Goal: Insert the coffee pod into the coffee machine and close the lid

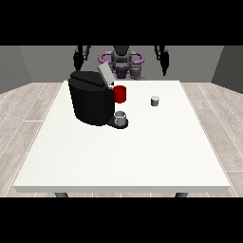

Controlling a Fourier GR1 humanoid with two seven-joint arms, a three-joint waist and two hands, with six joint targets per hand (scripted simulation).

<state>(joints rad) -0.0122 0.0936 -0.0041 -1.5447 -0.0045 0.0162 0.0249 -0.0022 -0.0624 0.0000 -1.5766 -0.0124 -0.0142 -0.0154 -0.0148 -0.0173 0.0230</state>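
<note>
The white table [118,156] fills the view, its broad near half bare. At about ten o'clock from its centre stands the black coffee machine [91,97], its grey lid [105,74] tilted up and open, presumably so that I can load it from above. The red holder [120,94] juts from the machine's three o'clock side, and a grey cup [121,118] sits on the base at five o'clock to catch the brew. The coffee pod [154,100] stands alone at three o'clock of the machine, well apart from it, untouched. My hand at the view's left [78,59] and my hand at the view's right [164,60] hang raised at twelve o'clock, holding nothing; whether the fingers are curled I cannot tell.
</note>
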